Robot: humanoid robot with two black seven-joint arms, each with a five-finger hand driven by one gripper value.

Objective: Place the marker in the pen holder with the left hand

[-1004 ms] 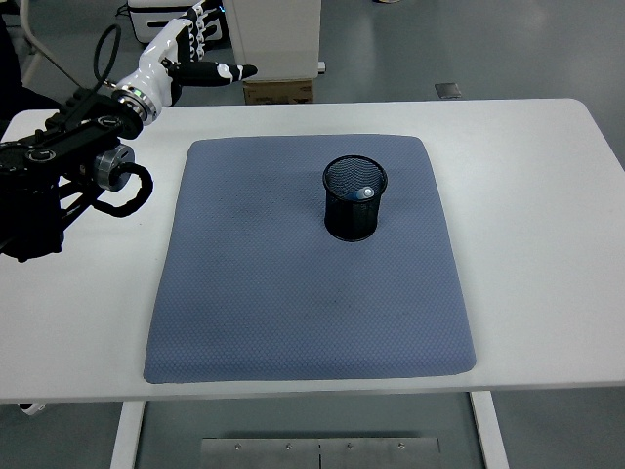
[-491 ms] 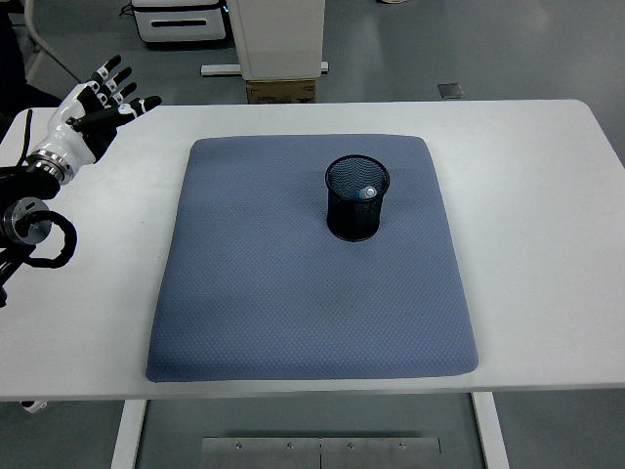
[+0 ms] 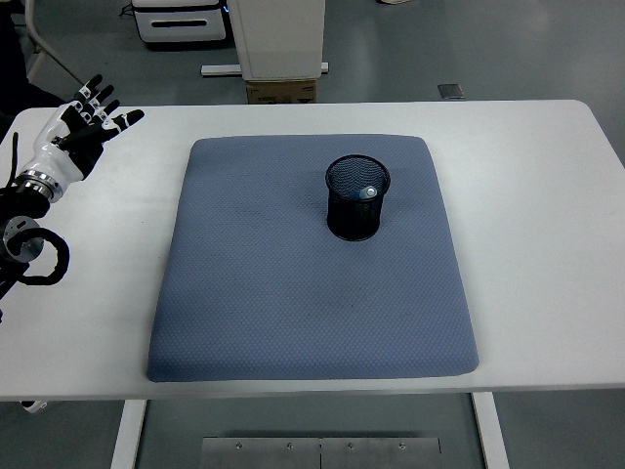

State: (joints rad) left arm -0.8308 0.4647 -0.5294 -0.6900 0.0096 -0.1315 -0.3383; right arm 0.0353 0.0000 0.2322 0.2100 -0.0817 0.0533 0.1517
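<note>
The left hand (image 3: 80, 132) sits at the far left of the white counter (image 3: 547, 215), near its back corner, well apart from the blue-grey mat (image 3: 293, 293); its fingers (image 3: 96, 98) are spread wide and straight, holding nothing and touching nothing that can be seen; the black arm trails off the left edge; the black mesh pen holder (image 3: 357, 198) stands upright on the mat, toward its back right part; the marker (image 3: 368, 192) lies inside the holder, only its pale end showing through the open rim
</note>
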